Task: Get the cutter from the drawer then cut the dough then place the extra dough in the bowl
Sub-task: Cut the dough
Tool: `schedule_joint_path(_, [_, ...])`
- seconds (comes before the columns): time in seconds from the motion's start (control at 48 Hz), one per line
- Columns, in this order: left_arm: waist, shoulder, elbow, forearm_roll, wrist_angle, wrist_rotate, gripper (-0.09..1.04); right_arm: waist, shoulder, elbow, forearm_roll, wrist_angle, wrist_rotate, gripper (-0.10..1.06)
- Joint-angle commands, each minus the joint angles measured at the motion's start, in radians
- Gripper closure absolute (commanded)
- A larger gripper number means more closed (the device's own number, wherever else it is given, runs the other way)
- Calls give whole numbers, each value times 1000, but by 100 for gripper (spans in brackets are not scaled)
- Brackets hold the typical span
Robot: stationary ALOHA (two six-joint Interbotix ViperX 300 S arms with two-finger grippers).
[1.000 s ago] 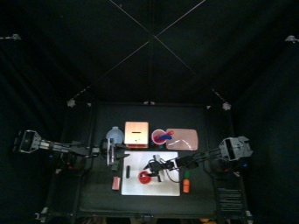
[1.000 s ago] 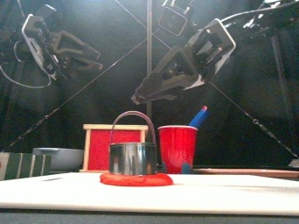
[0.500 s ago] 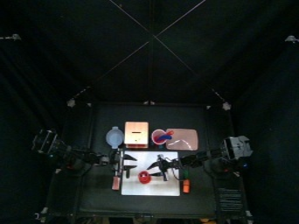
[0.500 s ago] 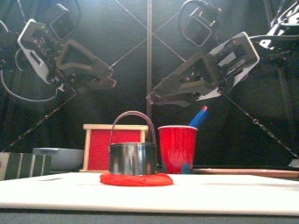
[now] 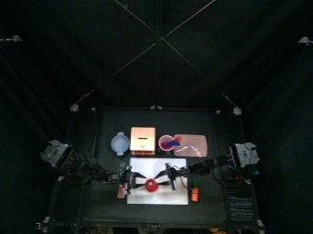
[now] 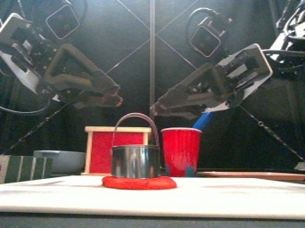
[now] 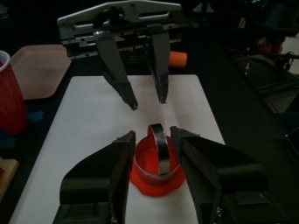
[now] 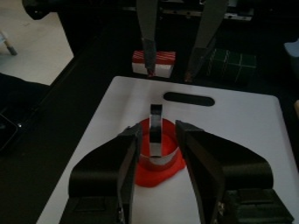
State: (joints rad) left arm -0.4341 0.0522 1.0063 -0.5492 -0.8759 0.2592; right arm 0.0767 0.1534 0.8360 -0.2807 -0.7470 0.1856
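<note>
Metal cutter (image 6: 135, 158): stands upright on the dough, flat strap handle up, about mid-board, free of both grippers.
Red dough (image 6: 138, 183): flat disc under the cutter, with a rim showing all round it.
Step, my read: the cut itself. The cutter is placed, but how far it has been pressed through can't be told.
How to do it well: close on the strap handle from straight above and push down square with no tilt. Use the other arm to pin the dough rim so the disc doesn't skate.
Risk: an off-centre push tips the cutter or drags the dough across the board.
Left gripper (image 7: 153, 134): hovers over the board left of the cutter, fingers spread, pinching nothing.
Right gripper (image 8: 155, 129): mirrored on the right, fingers spread, empty, facing the left one.
White board (image 6: 238, 196): smooth, probably slick, at the table's front centre.
Behind the board: blue-grey bowl (image 5: 119, 142), wooden box (image 6: 117, 147), red cup (image 6: 181, 150) with blue knife (image 6: 202, 118), pink tray (image 5: 199, 146).
Room: black table (image 5: 91, 123), black curtains (image 5: 73, 55) all round.
</note>
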Motion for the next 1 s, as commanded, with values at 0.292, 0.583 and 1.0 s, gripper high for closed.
schedule_joint_path(0.292, [-23,137,-100,-49,-41,2,17,-9,17,-26,-5,-28,-5,22])
schedule_joint_path(0.583, [-40,156,-107,-123,-43,3,17,-11,34,-34,-21,-28,-2,22])
schedule_joint_path(1.0, [-77,169,-127,-164,-31,5,17,-12,72,-63,-26,-17,0,22])
